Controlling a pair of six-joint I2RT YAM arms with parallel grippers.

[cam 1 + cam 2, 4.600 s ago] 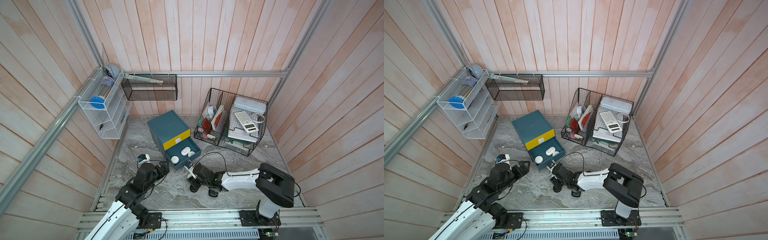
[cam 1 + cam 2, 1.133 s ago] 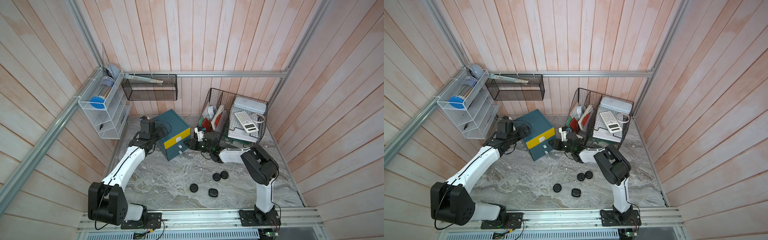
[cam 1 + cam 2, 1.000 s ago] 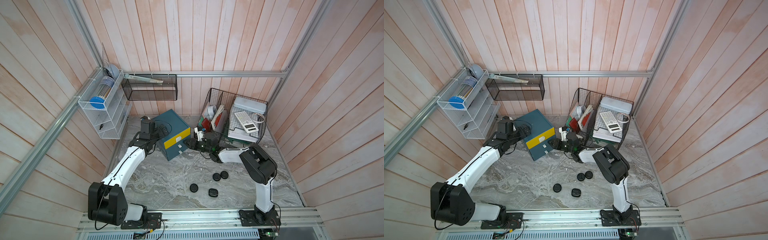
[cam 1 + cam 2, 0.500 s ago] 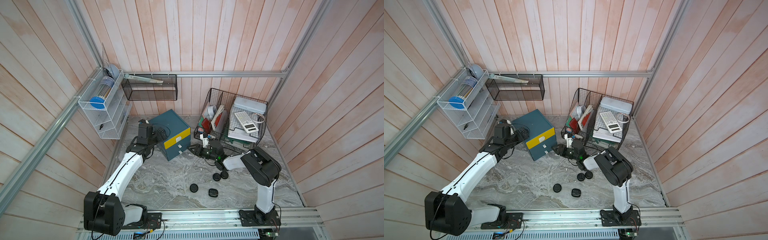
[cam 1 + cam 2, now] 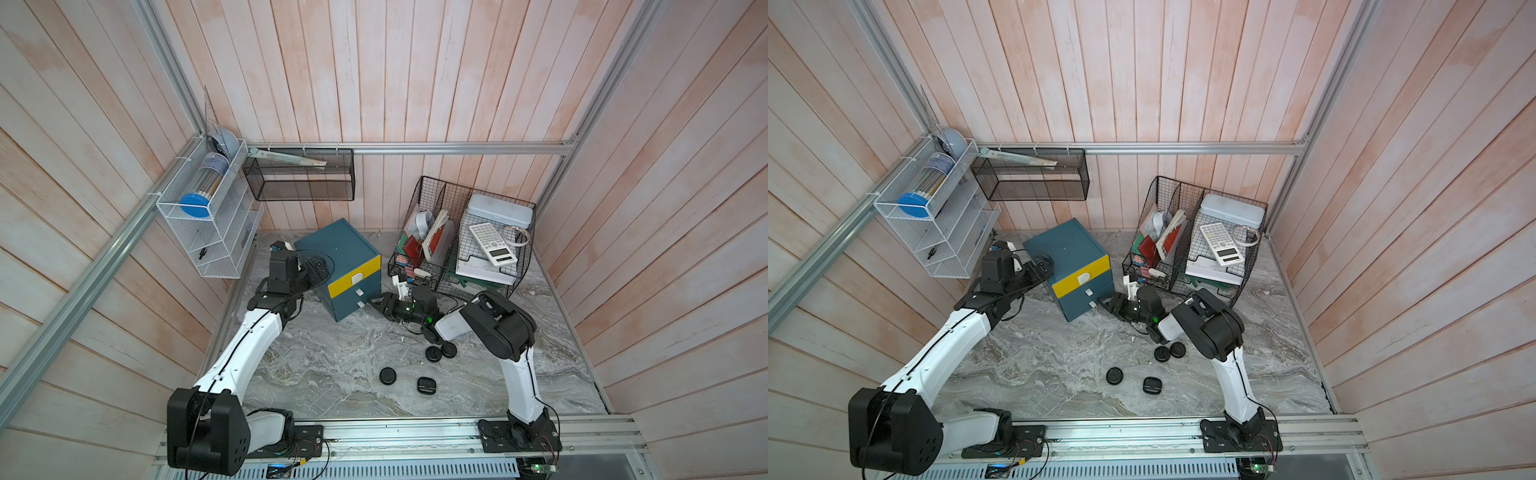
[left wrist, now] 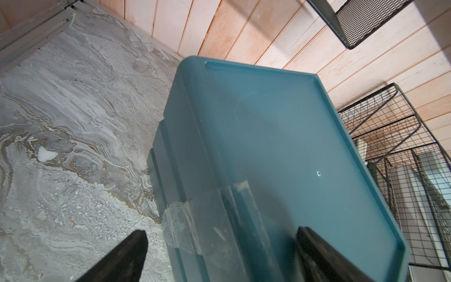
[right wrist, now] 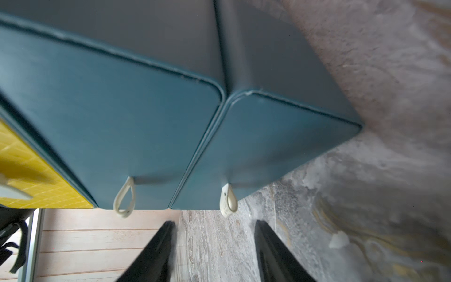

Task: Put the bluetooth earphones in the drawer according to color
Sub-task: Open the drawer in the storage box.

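Teal drawer (image 5: 340,253); left hand (image 5: 318,266) spread astride its top edge; right hand (image 5: 374,303) parted before its front.

Bright, even light; wrist views blur nearby.

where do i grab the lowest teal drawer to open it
Pinch the white loop tab midway along the front of the lowest drawer, coming straight at the front, low over the table. That front is flat and shut flush, so only the tab sticks out. The right gripper faces it with fingers apart.
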